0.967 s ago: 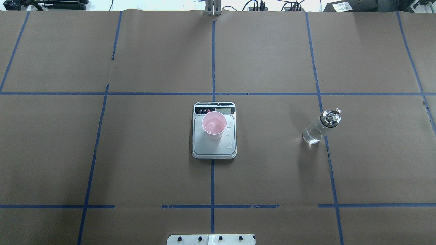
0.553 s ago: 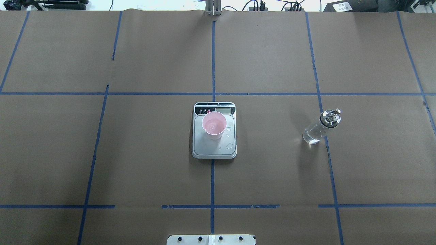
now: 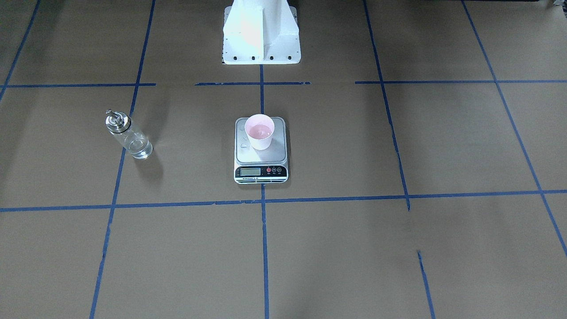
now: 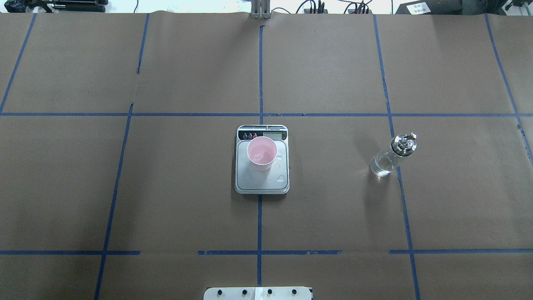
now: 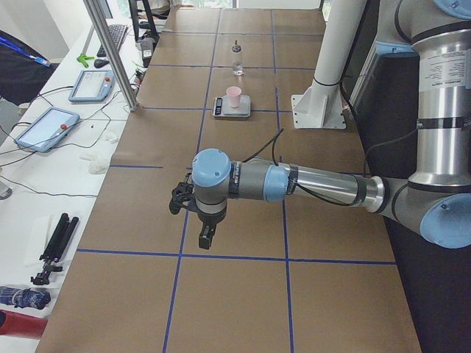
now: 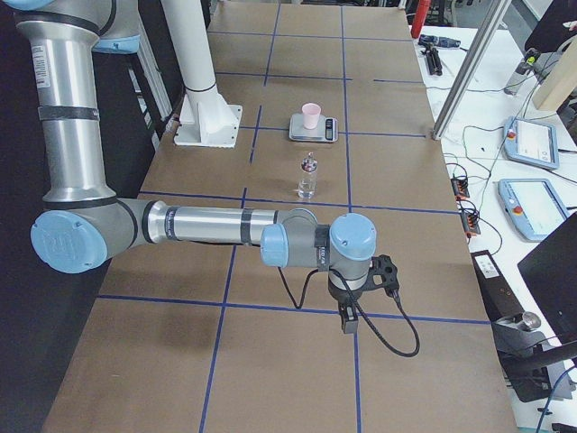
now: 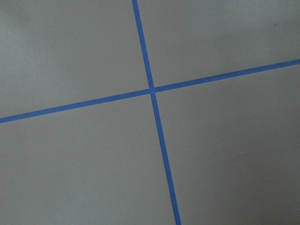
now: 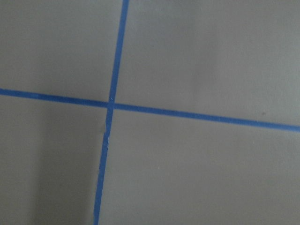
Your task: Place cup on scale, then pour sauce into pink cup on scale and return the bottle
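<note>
The pale pink cup (image 4: 261,153) stands upright on the silver scale (image 4: 258,182) at the table's middle, with a little clear liquid inside. It also shows in the front view (image 3: 259,131). The glass bottle (image 4: 389,158) with its metal spout stands on the table to the scale's right, holding clear sauce low down. My left gripper (image 5: 206,239) hangs over bare table far from the scale, seen only in the left side view. My right gripper (image 6: 347,320) hangs likewise beyond the bottle (image 6: 307,178). I cannot tell whether either is open or shut. Both wrist views show only tape lines.
Water drops (image 4: 281,178) lie on the scale's platform. The white robot pedestal (image 3: 260,31) stands on the near side of the scale. Blue tape lines grid the brown table. Tablets (image 5: 88,84) and cables lie on the white bench past the table's far edge.
</note>
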Controlling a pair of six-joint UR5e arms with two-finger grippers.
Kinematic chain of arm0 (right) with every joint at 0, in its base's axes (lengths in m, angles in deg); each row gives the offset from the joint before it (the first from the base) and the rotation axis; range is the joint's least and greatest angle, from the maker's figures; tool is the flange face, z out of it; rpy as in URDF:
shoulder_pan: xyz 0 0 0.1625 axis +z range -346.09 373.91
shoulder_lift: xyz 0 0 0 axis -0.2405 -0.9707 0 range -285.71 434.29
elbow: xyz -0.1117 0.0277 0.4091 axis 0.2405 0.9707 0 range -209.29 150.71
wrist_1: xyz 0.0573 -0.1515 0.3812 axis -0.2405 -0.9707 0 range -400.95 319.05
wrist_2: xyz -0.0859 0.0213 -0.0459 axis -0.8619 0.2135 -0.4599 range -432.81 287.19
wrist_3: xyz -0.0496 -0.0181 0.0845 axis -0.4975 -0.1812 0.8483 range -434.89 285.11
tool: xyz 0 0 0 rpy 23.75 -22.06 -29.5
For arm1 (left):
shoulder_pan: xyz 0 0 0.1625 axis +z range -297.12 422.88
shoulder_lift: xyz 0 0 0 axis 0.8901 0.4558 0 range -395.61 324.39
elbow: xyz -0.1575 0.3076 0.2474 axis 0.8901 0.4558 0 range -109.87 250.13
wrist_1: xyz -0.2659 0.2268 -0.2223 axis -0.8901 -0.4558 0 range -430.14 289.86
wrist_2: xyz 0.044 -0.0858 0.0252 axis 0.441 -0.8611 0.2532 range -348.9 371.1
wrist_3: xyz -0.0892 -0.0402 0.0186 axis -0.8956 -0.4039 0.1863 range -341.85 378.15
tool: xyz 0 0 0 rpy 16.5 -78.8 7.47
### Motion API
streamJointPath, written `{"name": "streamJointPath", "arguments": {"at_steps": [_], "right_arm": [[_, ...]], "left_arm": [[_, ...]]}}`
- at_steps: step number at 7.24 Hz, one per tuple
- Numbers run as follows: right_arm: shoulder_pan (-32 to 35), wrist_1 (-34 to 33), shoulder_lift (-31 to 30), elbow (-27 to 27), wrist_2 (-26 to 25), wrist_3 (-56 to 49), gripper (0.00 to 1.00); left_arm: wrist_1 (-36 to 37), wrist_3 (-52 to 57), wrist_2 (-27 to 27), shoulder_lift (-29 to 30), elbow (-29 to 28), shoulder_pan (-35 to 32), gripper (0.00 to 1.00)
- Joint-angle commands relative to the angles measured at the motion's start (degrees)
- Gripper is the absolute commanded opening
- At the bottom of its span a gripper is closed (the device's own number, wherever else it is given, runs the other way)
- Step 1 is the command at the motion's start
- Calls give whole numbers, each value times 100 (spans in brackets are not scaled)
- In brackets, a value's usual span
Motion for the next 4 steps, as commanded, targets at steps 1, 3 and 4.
{"name": "streamJointPath", "arguments": {"at_steps": [1, 3, 4], "right_arm": [[26, -398, -141, 56, 32, -88, 100], [26, -389, -150, 21, 112, -96, 100], [26, -389, -150, 30, 112, -114, 100]], "left_arm": [[-4, 14, 0, -5, 1, 30, 100], [-4, 14, 0, -5, 1, 30, 100], [-4, 14, 0, -5, 10, 39, 100]]}}
